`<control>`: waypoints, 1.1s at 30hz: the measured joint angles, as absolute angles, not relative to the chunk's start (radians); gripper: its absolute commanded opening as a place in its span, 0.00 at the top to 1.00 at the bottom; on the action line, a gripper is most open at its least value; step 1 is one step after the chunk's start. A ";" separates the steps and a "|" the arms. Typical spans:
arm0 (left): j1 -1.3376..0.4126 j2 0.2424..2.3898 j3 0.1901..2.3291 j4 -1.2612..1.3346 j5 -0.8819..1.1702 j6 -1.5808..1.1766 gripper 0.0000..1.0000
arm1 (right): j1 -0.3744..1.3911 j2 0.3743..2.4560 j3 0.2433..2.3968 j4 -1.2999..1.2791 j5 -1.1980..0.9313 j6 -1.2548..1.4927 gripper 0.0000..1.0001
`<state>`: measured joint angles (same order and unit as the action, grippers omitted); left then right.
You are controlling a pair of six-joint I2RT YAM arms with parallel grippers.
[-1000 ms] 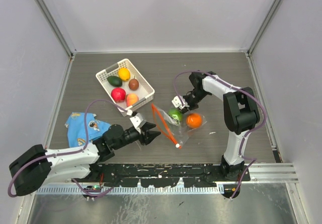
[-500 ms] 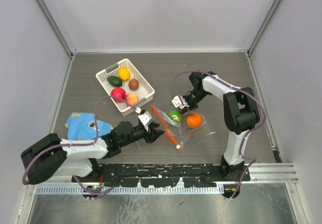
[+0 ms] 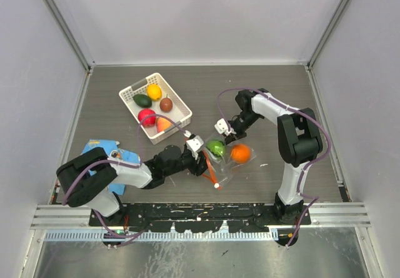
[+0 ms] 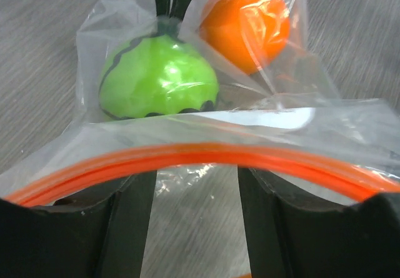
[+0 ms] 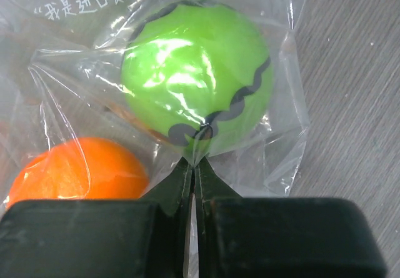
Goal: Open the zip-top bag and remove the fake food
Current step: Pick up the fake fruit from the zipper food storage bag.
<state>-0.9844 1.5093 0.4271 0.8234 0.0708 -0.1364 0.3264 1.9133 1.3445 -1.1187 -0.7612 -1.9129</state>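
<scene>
"我是进口食品级" on zip-top bag (image 5: 69,78)

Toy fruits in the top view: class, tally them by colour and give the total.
Yellow fruit: 1
Dark green fruit: 1
Brown fruit: 1
Red fruit: 1
Peach fruit: 1
Light green fruit: 1
Orange fruit: 1
Total: 7

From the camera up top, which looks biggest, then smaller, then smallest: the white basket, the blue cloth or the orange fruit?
1. white basket
2. blue cloth, partly hidden by an arm
3. orange fruit
</scene>
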 measured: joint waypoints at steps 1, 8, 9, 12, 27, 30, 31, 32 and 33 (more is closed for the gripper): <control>-0.985 1.525 0.428 0.828 0.069 -0.137 0.41 | 0.326 1.913 1.346 -1.133 -0.770 -1.923 0.92; -0.985 1.598 0.448 0.841 0.036 -0.138 0.26 | 0.326 1.913 1.349 -1.198 -0.806 -1.975 0.94; -0.985 1.604 0.453 0.842 0.028 -0.138 0.24 | 0.326 1.913 1.349 -1.203 -0.807 -1.979 0.94; -0.984 1.620 0.460 0.865 0.010 -0.139 0.16 | 0.327 1.913 1.349 -1.212 -0.809 -1.986 0.94; -0.982 1.723 0.460 1.089 -0.044 -0.133 0.04 | 0.401 1.914 1.348 -1.158 -0.791 -1.827 0.82; -0.982 1.753 0.455 1.177 -0.029 -0.134 0.08 | 0.404 1.916 1.348 -1.139 -0.796 -1.798 0.78; -0.983 1.760 0.448 1.211 -0.025 -0.133 0.08 | 0.405 1.917 1.348 -1.137 -0.800 -1.791 0.76; -0.983 1.764 0.440 1.236 -0.021 -0.133 0.08 | 0.406 1.921 1.349 -1.136 -0.805 -1.784 0.74; -0.983 1.765 0.433 1.251 -0.020 -0.133 0.06 | 0.406 1.924 1.350 -1.137 -0.809 -1.780 0.71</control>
